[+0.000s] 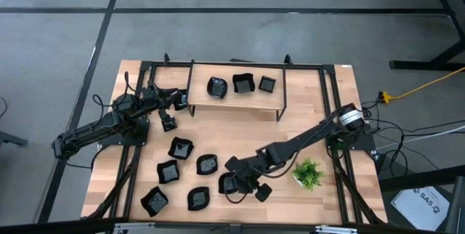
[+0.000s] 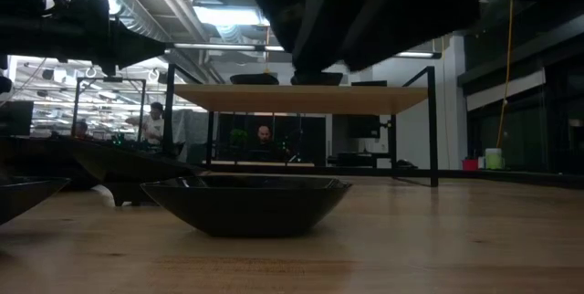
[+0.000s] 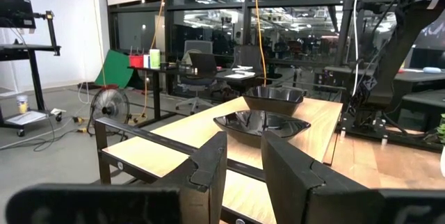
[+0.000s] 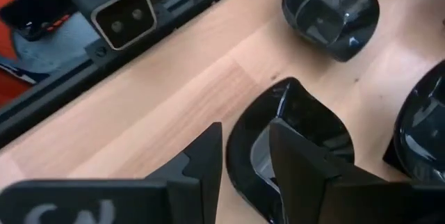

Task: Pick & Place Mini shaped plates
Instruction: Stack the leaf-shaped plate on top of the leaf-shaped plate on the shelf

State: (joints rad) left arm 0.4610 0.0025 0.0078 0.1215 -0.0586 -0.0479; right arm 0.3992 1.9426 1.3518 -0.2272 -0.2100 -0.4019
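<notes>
Black glossy mini shaped plates everywhere: three already up on the wooden shelf (image 1: 234, 105) w/ the black frame, the rest, six or so, scattered across the near half of the table (image 1: 218, 128).

Right gripper (image 1: 231, 184) is still above the front-centre cluster, and the right wrist view shows why: its fingers (image 4: 299, 158) hover above a leaf-shaped plate (image 4: 306, 123), lined up over its rim, neither finger inside the bowl yet, so a rim pinch looks like the plan. Jaws apart w/ a clear gap, not clamped yet; plate looks to sit flat on the wood. A rounder dish (image 4: 332, 5) lies just beyond, another cut off at the frame's edge.

Left gripper (image 1: 168, 123) waits by the shelf's left end, holding nothing, jaws apart. Its wrist cam looks along the shelf top, where two plates show, a wide shallow one (image 3: 261, 123) in front and a deeper one (image 3: 273, 99) behind; prob parked there to stay clear of the right arm's reach.

Small green plant (image 1: 308, 171) sits right of the working gripper, not part of the job.

Hard to read: low view is mostly dark arm overhead and one big bowl (image 2: 248, 203) up close, so actual gap btwn finger and rim can't be judged. Exact count of floor-level plates unclear, arm covers some.
</notes>
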